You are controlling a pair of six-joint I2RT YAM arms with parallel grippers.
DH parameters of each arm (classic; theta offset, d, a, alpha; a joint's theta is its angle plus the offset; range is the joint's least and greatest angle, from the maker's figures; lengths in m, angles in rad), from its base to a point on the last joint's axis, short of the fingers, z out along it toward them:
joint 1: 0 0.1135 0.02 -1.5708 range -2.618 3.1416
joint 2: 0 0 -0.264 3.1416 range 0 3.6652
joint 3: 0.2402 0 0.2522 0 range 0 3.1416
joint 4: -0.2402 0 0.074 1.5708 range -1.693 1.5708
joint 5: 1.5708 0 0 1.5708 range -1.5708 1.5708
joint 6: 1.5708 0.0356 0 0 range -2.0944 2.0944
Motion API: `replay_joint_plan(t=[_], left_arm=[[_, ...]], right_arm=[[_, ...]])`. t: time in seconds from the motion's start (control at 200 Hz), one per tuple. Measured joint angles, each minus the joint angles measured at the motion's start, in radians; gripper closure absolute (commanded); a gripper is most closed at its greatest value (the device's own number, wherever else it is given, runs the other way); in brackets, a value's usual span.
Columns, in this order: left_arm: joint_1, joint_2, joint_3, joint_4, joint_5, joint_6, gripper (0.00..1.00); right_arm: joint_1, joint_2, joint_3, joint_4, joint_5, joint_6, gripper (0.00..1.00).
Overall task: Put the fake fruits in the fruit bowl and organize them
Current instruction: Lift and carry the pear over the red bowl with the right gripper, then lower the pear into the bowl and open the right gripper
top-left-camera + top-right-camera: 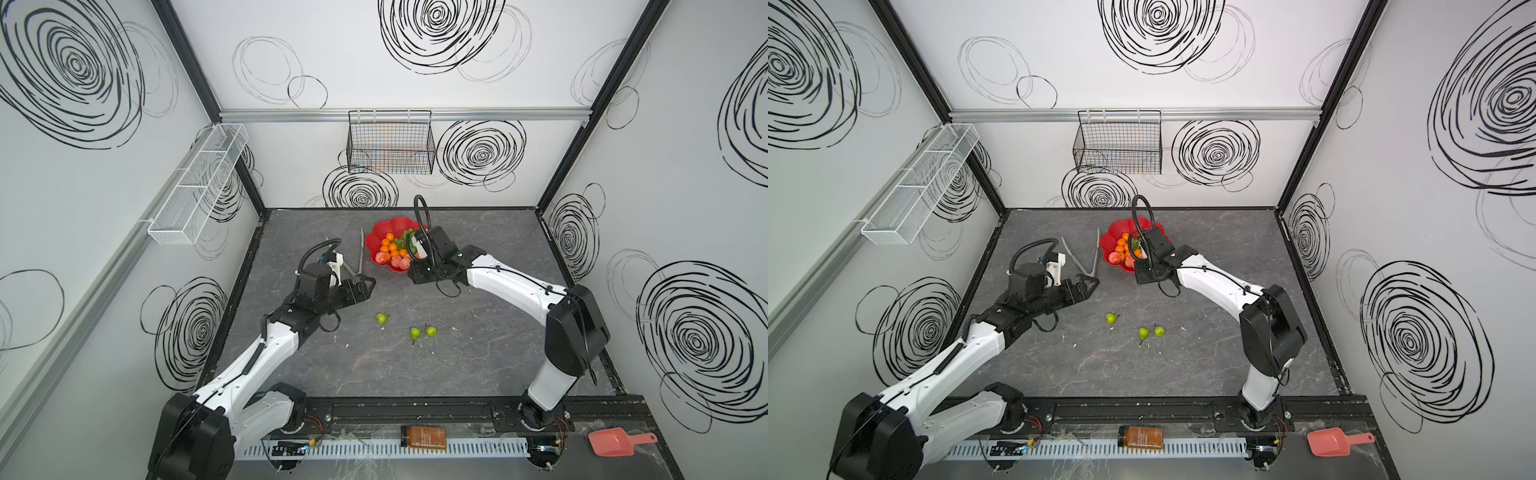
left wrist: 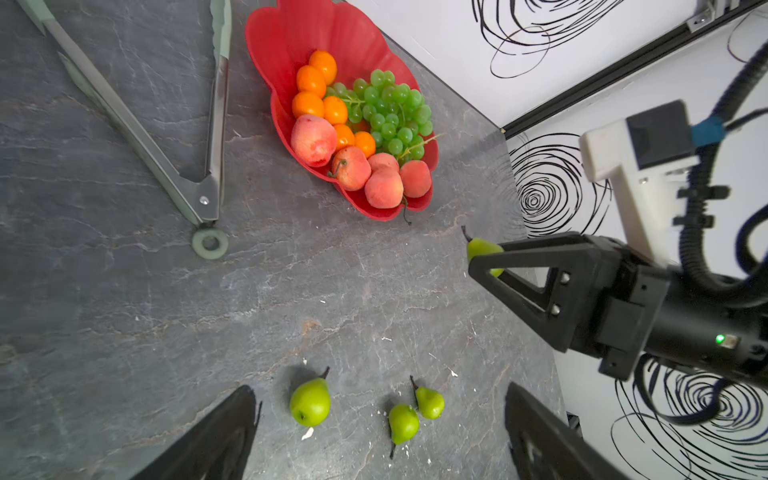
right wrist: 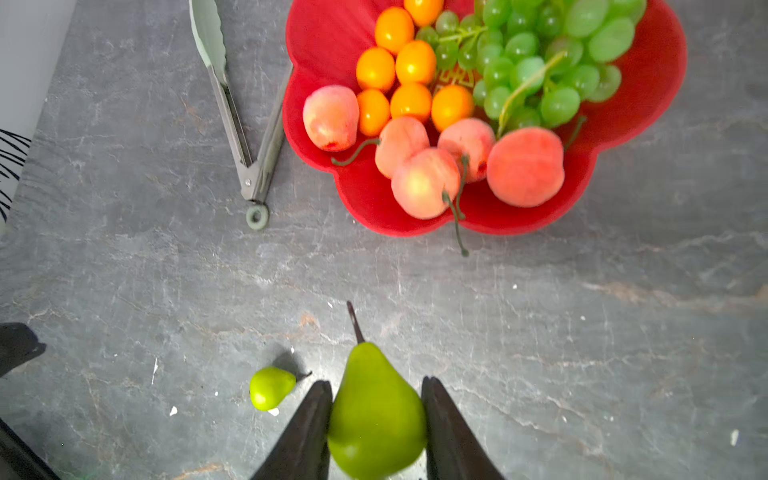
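Note:
The red fruit bowl [image 1: 388, 226] [image 2: 291, 25] [image 3: 648, 83] stands at the back middle of the table. In it lie orange tangerines [image 2: 316, 83], a bunch of green grapes [image 2: 390, 112] and pink-orange peaches [image 2: 313, 139]. My right gripper [image 3: 376, 384] [image 2: 484, 259] is shut on a green pear [image 3: 376, 411], held above the table just in front of the bowl, stem toward the bowl. Three more pears [image 1: 382, 318] [image 1: 415, 333] [image 1: 431, 331] lie loose on the table. My left gripper [image 2: 381, 390] [image 1: 368, 284] hangs open and empty above those pears.
Metal tongs [image 1: 360, 257] [image 2: 145, 133] lie spread just left of the bowl. A black wire basket [image 1: 390, 145] hangs on the back wall and a white mesh basket [image 1: 195, 187] on the left wall. An amber bottle [image 1: 423, 437] and a pink scoop [image 1: 615, 442] sit on the front ledge.

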Motion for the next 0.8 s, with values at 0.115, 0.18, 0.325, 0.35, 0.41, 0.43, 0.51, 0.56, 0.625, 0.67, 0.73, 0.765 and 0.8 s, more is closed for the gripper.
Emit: replay_joint_plan(t=[0.115,0.18,0.325,0.35,0.41,0.43,0.51,0.56,0.625,0.67,0.73,0.765,0.8], left_arm=[[0.031,0.069,0.058,0.006,0.02,0.013,0.04],[0.047,0.103,0.085,0.017,0.032,0.018,0.04],[0.089,0.174,0.14,0.03,0.058,0.025,0.04],[0.098,0.185,0.148,0.032,0.063,0.027,0.04],[0.119,0.211,0.167,0.036,0.074,0.028,0.04],[0.125,0.219,0.172,0.037,0.078,0.028,0.04],[0.149,0.252,0.195,0.043,0.09,0.032,0.04],[0.158,0.271,0.209,0.046,0.096,0.037,0.04],[0.169,0.296,0.229,0.047,0.102,0.043,0.04],[0.174,0.311,0.24,0.048,0.105,0.048,0.04],[0.181,0.325,0.247,0.052,0.109,0.053,0.04],[0.185,0.329,0.247,0.054,0.111,0.054,0.04],[0.189,0.331,0.247,0.054,0.112,0.056,0.04]], right_arm=[[-0.018,0.107,0.134,-0.016,-0.001,-0.02,0.64],[-0.026,0.17,0.211,-0.027,-0.003,-0.031,0.64],[-0.039,0.303,0.381,-0.047,-0.019,-0.051,0.64],[-0.043,0.325,0.41,-0.049,-0.022,-0.054,0.64],[-0.051,0.373,0.474,-0.054,-0.035,-0.06,0.64],[-0.052,0.389,0.495,-0.058,-0.039,-0.061,0.64],[-0.06,0.457,0.587,-0.064,-0.06,-0.066,0.64],[-0.066,0.498,0.64,-0.068,-0.073,-0.068,0.64],[-0.075,0.542,0.688,-0.066,-0.093,-0.069,0.64],[-0.08,0.568,0.709,-0.06,-0.112,-0.07,0.64],[-0.084,0.59,0.72,-0.05,-0.136,-0.071,0.64],[-0.086,0.604,0.728,-0.048,-0.152,-0.071,0.64],[-0.088,0.62,0.74,-0.044,-0.166,-0.071,0.63]])
